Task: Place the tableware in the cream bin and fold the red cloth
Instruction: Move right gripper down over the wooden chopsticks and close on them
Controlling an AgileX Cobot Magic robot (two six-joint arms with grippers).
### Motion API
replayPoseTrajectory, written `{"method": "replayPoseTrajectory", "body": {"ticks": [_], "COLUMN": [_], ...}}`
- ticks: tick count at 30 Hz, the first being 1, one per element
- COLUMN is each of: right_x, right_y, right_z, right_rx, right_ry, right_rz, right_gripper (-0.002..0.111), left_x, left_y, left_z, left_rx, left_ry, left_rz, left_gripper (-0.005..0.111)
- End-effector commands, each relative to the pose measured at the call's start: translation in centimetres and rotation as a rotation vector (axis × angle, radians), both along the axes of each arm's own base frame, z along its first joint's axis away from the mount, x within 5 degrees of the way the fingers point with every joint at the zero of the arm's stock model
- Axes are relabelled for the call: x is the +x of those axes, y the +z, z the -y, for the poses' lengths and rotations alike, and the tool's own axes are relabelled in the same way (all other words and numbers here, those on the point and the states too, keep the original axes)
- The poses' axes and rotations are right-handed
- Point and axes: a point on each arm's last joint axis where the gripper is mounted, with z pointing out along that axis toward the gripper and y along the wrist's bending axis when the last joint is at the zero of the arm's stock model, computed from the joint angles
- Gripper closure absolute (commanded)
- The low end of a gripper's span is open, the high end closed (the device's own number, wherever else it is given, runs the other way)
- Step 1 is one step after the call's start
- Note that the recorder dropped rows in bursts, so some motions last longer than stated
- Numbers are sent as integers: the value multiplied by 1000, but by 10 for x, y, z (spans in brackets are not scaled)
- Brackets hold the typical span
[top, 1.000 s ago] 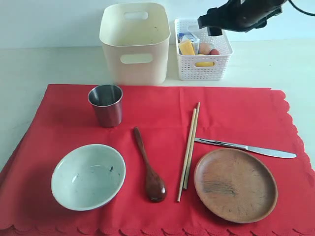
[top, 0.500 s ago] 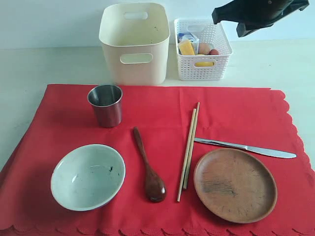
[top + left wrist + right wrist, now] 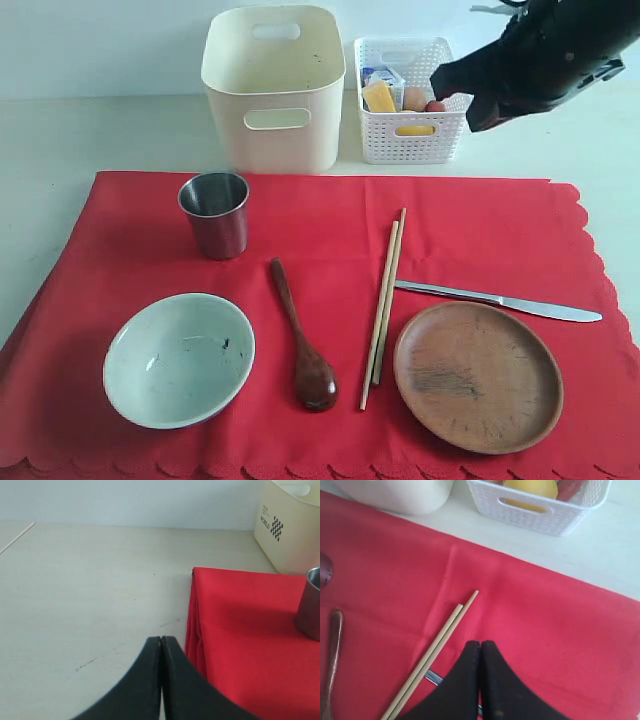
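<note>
Exterior view: shows all the tableware out on the red cloth [image 3: 320, 215], none in the cream bin [image 3: 275, 125] yet; finds the steel cup [image 3: 214, 215] near the cloth's far left corner, the pale bowl [image 3: 180, 360] near its near left corner, the dark wooden spoon [image 3: 300, 340] and wooden chopsticks [image 3: 385, 295] in the middle, the metal knife [image 3: 500, 300] and brown wooden plate [image 3: 478, 375] toward the near right corner; puts the bin on the tabletop [image 3: 100, 130] just past the cloth's far edge, with the white lattice basket [image 3: 415, 145] just beside it.

Right wrist view: shows the right gripper [image 3: 480, 647] pinched shut, holding nothing, up over the cloth by the chopsticks' far tips; left wrist view: shows the left gripper [image 3: 161, 641] pinched shut too, empty, beside the cloth's left edge.

Could go wrong like this: coming down shut and only pushing things about; pinching cloth along with the thin chopsticks or flat knife; dropping a piece in the food basket by mistake, so close to the bin; folding too soon and tipping the cup or bowl.

Can read "WORLD" [image 3: 266, 523] by a small checkered patch on the bin's side; cannot read the smaller print.
</note>
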Motion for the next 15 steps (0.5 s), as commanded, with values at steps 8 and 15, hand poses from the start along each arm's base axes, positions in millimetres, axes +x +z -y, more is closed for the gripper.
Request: {"method": "replayPoseTrajectory", "body": {"ticks": [8,15], "right_x": [-7,-9], "right_y": [-20,-30], "right_z": [4,4], "right_rx": [0,20], "right_ry": [-13,-35], "right_rz": [2,28], "right_gripper": [108,108], "left_x": [1,1], "left_y": [0,0], "left_z": [0,0], "left_rx": [-5,-5], "left_ry": [-1,-1], "left_rz": [-1,-1], "left_gripper": [105,105]}}
